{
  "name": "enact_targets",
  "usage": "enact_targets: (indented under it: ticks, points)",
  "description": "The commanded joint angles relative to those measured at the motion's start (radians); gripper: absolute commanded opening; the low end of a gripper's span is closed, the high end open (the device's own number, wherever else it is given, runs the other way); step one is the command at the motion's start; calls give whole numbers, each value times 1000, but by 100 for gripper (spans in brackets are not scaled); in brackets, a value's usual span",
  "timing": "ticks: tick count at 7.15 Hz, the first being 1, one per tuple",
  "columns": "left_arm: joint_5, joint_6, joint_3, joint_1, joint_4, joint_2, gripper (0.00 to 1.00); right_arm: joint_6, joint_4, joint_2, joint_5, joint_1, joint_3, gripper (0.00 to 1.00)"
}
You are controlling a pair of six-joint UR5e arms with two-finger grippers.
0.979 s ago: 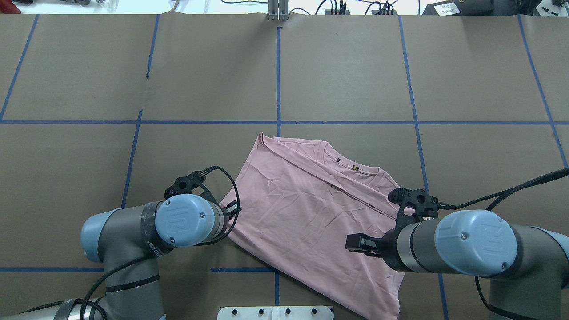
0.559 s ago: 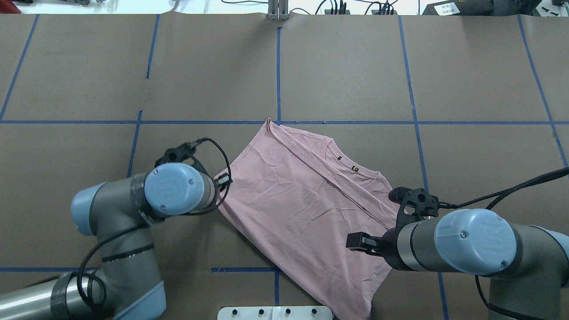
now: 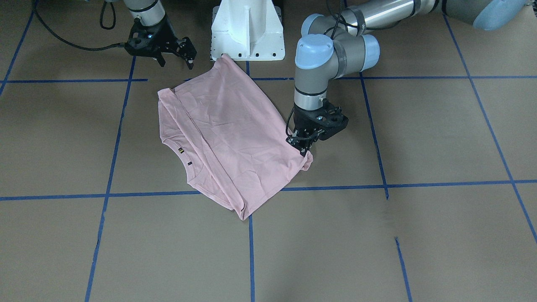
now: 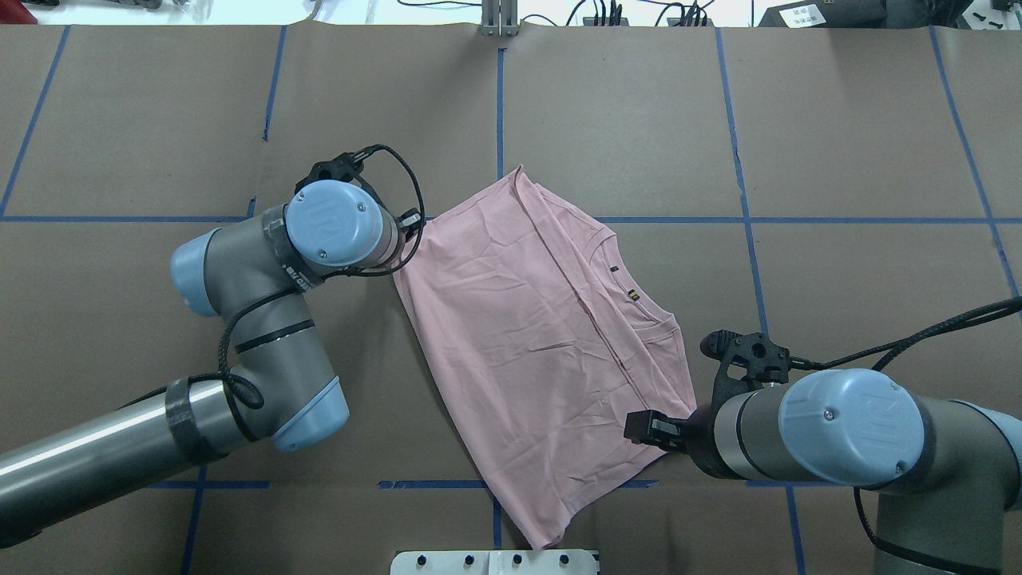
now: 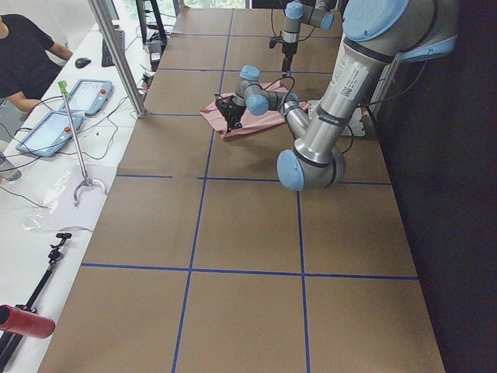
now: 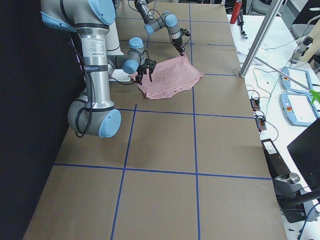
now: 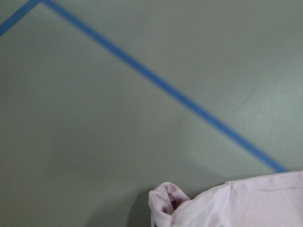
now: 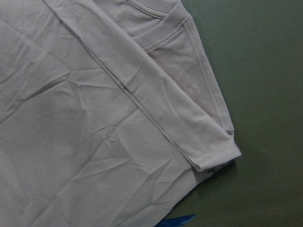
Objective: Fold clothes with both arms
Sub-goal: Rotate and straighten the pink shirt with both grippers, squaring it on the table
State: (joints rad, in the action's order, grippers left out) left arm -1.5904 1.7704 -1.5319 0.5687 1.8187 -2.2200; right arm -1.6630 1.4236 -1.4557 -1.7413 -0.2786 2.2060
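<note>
The pale pink T-shirt (image 4: 543, 351) lies folded on the brown table, plain side up, with the collar and small tags (image 4: 635, 296) towards the right; the print is hidden. In the front-facing view the shirt (image 3: 226, 134) lies diagonally. My left gripper (image 3: 305, 150) is shut on the shirt's corner at the table surface; in the overhead view it is hidden under the left wrist (image 4: 335, 224). The left wrist view shows that bunched corner (image 7: 168, 203). My right gripper (image 3: 176, 62) is open and empty, above the table just off the shirt's edge. The right wrist view shows the folded collar corner (image 8: 208, 142).
The white pedestal (image 3: 247, 29) stands at the near edge, close to the shirt's hem (image 4: 543, 535). Blue tape lines (image 4: 500, 120) divide the table. An operators' bench with tablets (image 5: 46, 128) and a person (image 5: 23, 54) lies beyond the far edge.
My left arm has moved away from the robot, dragging the shirt's corner with it. The shirt has turned and slid farther onto the table. The right arm has barely moved.
</note>
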Motion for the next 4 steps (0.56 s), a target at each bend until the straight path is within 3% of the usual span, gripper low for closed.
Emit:
enact_targets:
  ticks: [1, 4]
  points:
    - [3, -96, 113, 48, 99, -73, 0, -1, 0, 0, 0, -5, -12, 100]
    - [61, -193, 381, 74, 319, -199, 0, -1, 0, 3, 0, -20, -25, 100]
